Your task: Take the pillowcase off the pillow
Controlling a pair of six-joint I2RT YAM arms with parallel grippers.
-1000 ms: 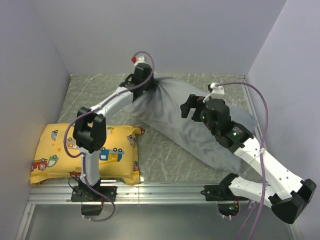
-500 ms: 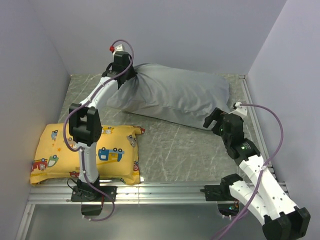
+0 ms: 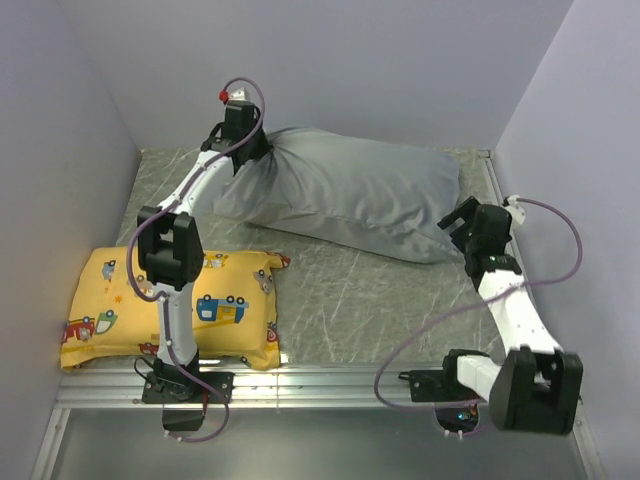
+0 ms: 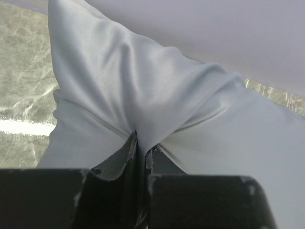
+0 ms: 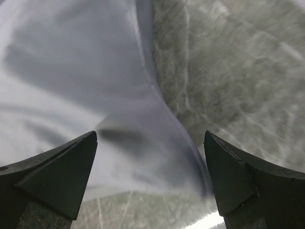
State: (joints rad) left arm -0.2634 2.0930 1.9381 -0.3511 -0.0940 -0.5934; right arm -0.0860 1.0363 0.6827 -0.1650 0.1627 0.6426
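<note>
We are barely started: our left gripper (image 4: pixel 140 143) pinches one corner of the pillowcase (image 3: pixel 350 195), plump at the far side of the table (image 3: pixel 330 290), our right gripper (image 5: pixel 150 136) gapes wide at its other end, and the pillow apparently sits wholly inside

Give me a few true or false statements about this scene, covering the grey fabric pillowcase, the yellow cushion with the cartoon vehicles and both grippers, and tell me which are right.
1. The left gripper is shut on a bunched fold of the grey fabric pillowcase. True.
2. The right gripper is clamped on the pillowcase. False: its jaws stand wide open, holding nothing.
3. The right gripper is at the pillowcase's right end. True.
4. The yellow rectangular cushion printed with cartoon vehicles lies on the pillowcase. False: it lies apart, at the near left of the grey mottled table.
5. The pillowcase lies flat and empty. False: it is plump and filled out.
</note>
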